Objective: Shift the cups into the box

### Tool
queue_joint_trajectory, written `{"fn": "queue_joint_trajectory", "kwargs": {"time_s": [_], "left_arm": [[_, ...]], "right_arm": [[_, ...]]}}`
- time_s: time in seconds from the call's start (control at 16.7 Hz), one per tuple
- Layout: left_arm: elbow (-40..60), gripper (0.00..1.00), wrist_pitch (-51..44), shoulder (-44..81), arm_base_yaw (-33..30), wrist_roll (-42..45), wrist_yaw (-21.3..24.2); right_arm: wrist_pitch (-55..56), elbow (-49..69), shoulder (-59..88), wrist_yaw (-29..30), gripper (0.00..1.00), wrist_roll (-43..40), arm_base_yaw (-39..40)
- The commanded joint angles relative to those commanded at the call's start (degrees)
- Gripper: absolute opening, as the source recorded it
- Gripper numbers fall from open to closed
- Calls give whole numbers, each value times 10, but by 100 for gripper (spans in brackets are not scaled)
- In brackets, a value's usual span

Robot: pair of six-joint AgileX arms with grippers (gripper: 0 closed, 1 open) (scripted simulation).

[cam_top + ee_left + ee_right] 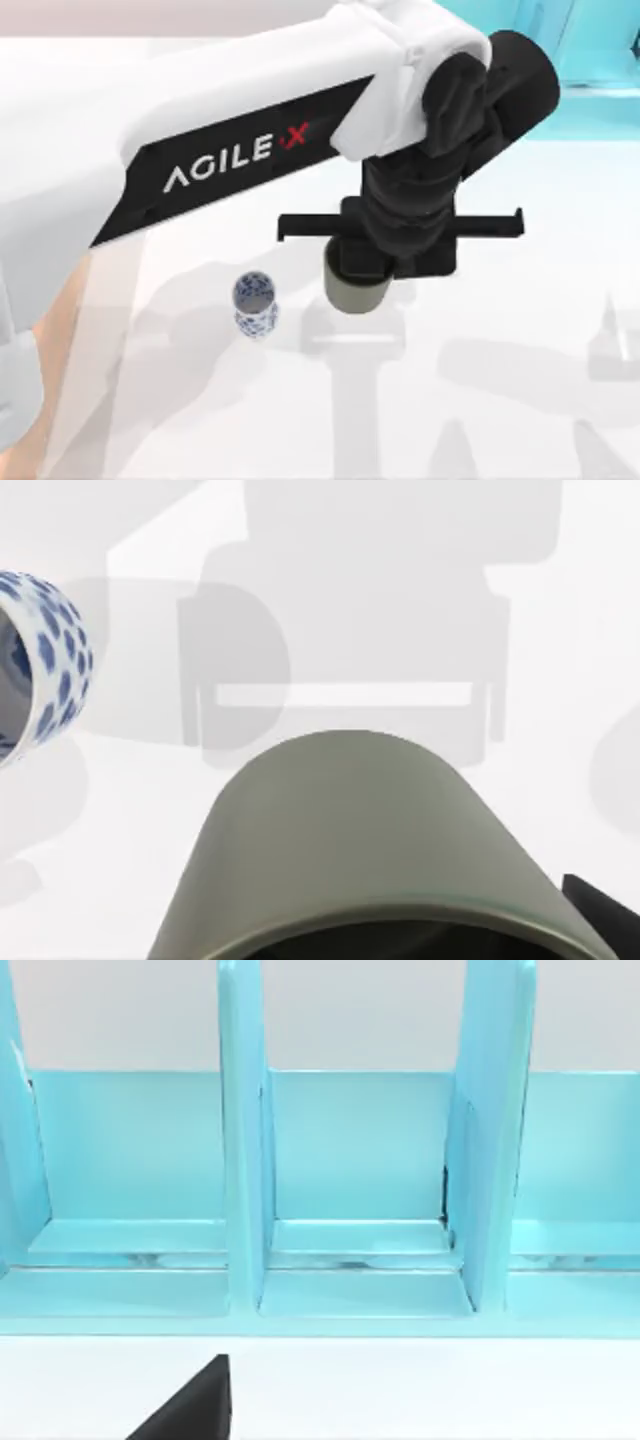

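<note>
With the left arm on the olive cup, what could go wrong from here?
1. The blue-patterned cup stands close beside the olive cup; a sideways swing toward the top view's left could knock it over.
2. The left tool covers the olive cup's top, so the grip is unverified; it may slip when lifted.

olive-grey cup (355, 292): matt, smooth | floral cup (255, 304): glossy | table (480, 400): smooth white

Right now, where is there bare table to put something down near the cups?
Bare table lies right of the grey cup and in front of both cups. It is crowded between the patterned cup and the grey one, under the left gripper.
</note>
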Motion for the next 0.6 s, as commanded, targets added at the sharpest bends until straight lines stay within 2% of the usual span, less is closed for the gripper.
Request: {"fn": "queue_joint_trajectory", "kwargs": {"time_s": [0.3, 0.42, 0.6], "left_arm": [[-7, 0, -2, -8, 14, 18, 2], [-26, 0, -6, -30, 51, 56, 9], [-73, 0, -18, -80, 140, 144, 22]], "right_arm": [[0, 0, 0, 0, 100, 0, 0], [0, 0, 0, 0, 100, 0, 0], [0, 0, 0, 0, 100, 0, 0]]}}
